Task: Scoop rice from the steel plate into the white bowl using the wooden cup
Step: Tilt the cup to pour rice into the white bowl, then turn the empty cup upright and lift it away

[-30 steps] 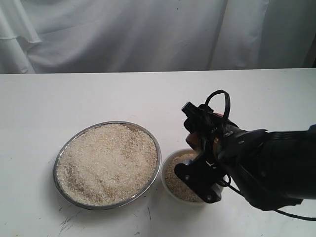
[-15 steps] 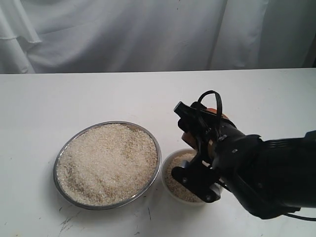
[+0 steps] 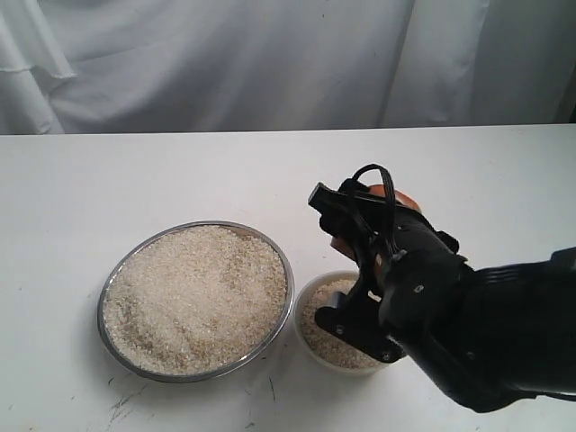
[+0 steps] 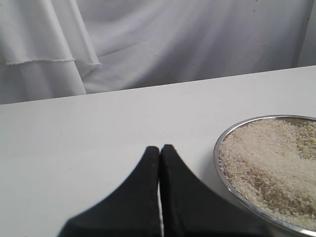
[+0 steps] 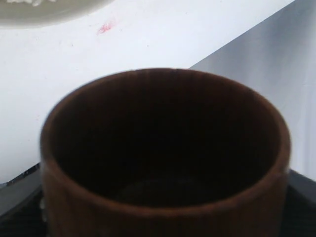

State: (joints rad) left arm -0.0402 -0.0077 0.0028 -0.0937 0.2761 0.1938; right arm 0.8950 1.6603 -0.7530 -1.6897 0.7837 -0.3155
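The right hand (image 3: pixel 364 236) grips the wooden cup (image 5: pixel 163 148), which looks empty, just above the white bowl (image 3: pixel 298 326), which holds some rice (image 3: pixel 326 326), while the steel plate (image 3: pixel 101 311) beside the bowl has lots left.

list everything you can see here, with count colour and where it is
plate: 1, shiny silver, on the table left of the bowl
rice: 2 heaps, off-white, a big one fills the plate, a smaller one sits in the bowl
bowl: 1, cream white, right beside the plate
cup: 1, orange-brown wood, dark inside, held above the bowl
table: 1, white, under everything
curtain: 1, white, behind the table
left gripper: 1, black, shut and empty, left of the plate
right gripper: 1, black, clamped on the cup
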